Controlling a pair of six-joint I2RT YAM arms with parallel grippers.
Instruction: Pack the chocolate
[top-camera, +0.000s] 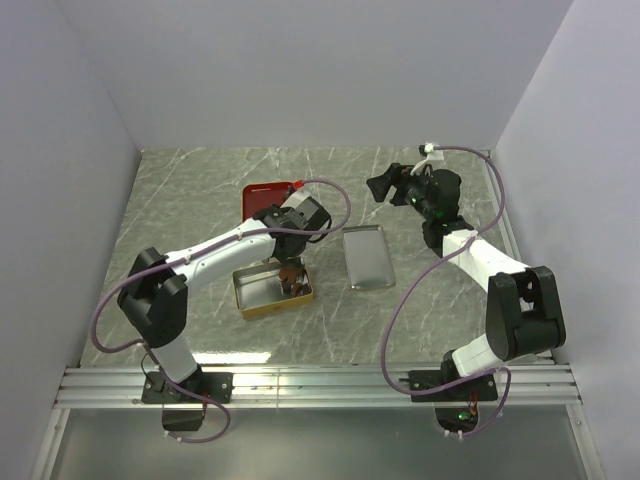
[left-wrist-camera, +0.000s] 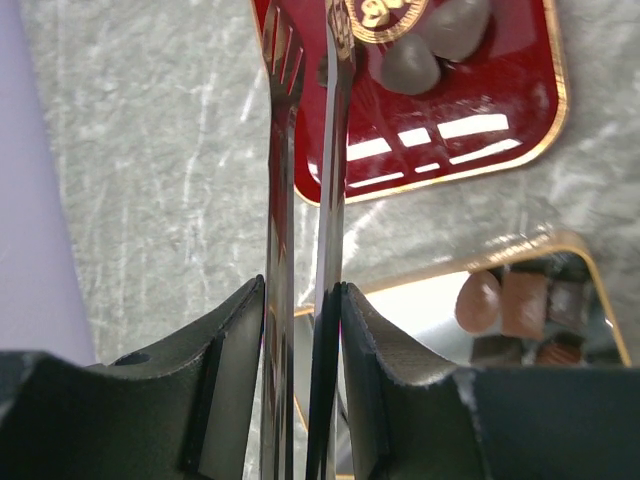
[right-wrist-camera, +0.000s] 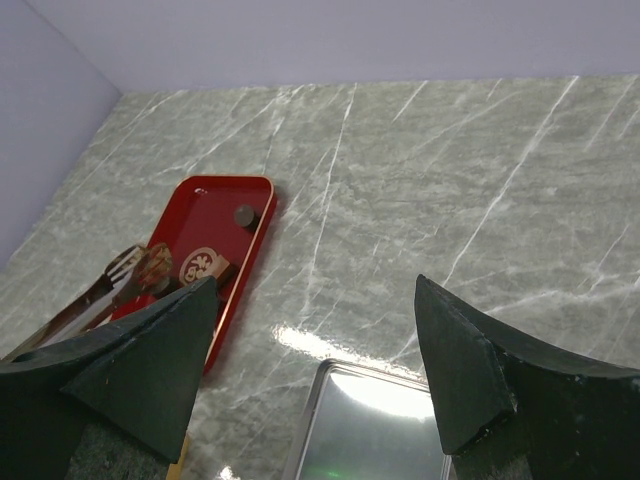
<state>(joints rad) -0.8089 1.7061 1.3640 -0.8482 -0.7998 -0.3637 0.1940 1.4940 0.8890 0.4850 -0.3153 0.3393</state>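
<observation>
Marble table (top-camera: 200, 190), two arms. The left gripper (left-wrist-camera: 300, 296) is clamped tight on a pair of metal tongs (left-wrist-camera: 283, 150), and those poke out toward the far side over the red tray (left-wrist-camera: 470, 150). The right gripper (right-wrist-camera: 316, 290) is spread wide with nothing in it, hanging at the far right, well apart from the action.

The silver lid (top-camera: 366, 258) lies flat just right of the gold tin (top-camera: 255, 288), so it's not capped yet. I'd call this partway done. A handful of chocolate (left-wrist-camera: 522, 303) pieces are bunched in the tin's right end, and at least a couple more sit in the tray near the tong tips. Can't tell if the tips have one pinched right now.

My guess is the leftovers need moving across, then the lid goes on. Nothing really blocks the way, there's just the tray's lip and the tin's rim to clear.
</observation>
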